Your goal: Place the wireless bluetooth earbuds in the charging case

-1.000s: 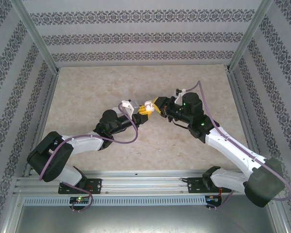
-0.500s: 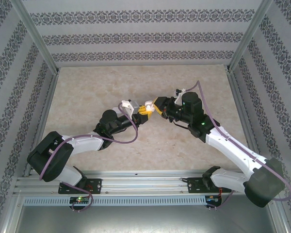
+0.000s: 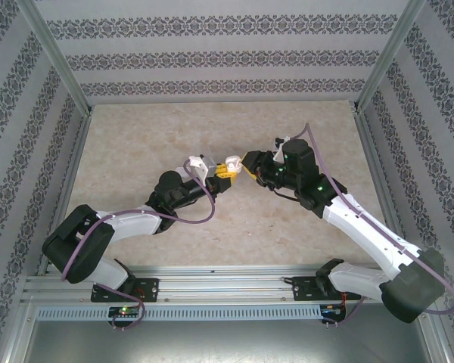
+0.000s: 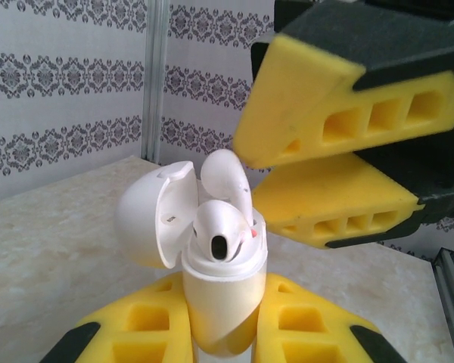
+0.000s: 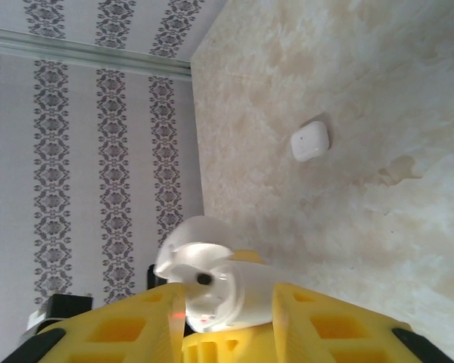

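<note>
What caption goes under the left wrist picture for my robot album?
Left hand holds the open charging case, earbuds inside, right hand open alongside.

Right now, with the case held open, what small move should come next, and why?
Probably ease the right hand back from the charging case: it stands open, holding nothing, both earbuds sit in the case, and the left hand grips it, lid open.

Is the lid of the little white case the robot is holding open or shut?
Open. The lid of the charging case is flipped back to one side, and two earbuds poke out of the top.
</note>
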`<state>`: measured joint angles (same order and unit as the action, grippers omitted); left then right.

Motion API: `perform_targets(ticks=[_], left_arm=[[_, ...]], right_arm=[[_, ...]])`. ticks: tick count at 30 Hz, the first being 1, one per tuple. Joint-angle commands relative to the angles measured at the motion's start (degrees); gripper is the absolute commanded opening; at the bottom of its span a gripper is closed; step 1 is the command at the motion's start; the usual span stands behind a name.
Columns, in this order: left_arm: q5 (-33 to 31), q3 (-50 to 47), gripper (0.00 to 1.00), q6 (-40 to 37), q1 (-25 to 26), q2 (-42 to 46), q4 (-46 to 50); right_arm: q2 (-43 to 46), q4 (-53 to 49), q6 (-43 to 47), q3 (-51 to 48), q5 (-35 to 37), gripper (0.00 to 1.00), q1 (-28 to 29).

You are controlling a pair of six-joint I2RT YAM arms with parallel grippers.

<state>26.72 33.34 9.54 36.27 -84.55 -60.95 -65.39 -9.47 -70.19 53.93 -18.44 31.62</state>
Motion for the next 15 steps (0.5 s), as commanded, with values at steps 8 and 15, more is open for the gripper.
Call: perform_targets(ticks=[8, 15], left_arm=[[0.79, 1.35, 0.00, 0.31, -0.38, 2.15, -5.70], [2.24, 1.52, 0.00, -0.07, -0.47, 2.80, -3.69]], right_arm=[[0.66, -9.60, 5.98, 5.05, 3.61, 0.36, 0.90], [0.83, -11.98, 9.41, 7.91, 4.02, 0.36, 0.90]])
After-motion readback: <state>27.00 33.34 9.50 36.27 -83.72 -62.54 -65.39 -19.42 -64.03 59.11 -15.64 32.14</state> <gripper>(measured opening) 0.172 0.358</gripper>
